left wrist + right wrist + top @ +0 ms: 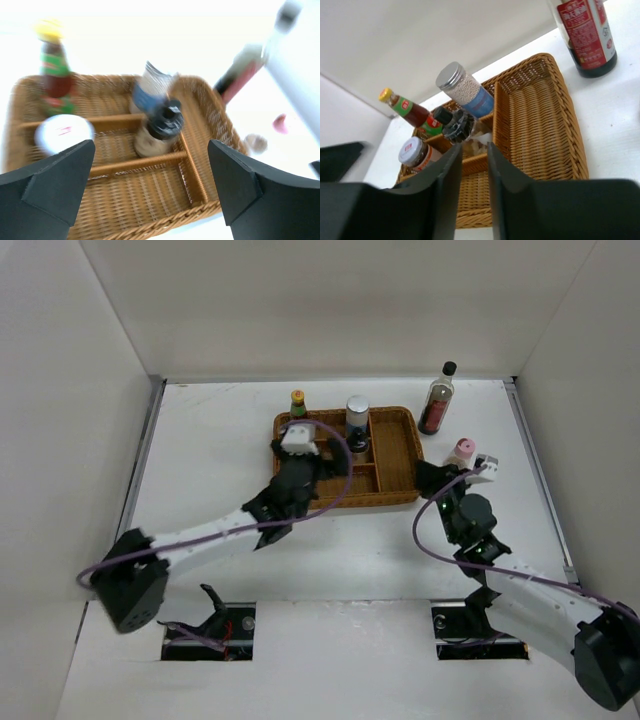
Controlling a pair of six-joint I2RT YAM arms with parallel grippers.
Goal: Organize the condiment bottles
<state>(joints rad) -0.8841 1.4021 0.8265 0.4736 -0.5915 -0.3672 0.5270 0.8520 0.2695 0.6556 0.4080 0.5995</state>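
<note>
Condiment bottles: you've got four in the wicker tray (395,455), mid-counter (200,440). Yellow-capped bottle (298,403) stands at the tray's far-left corner, silver-lidded jar (357,416) along its far rim. Black-capped tan bottle (159,127) is in a middle slot and red-white-lidded jar (64,132) is on the left side. Tall dark bottle (437,400) stands on the counter off the tray's far-right corner, pink-capped bottle (462,450) just off its right rim. Your left claw (151,145) hangs over the tray, spread wide, empty. Your right claw (473,147) is almost pressed together, thin gap, nothing seen in it.
</note>
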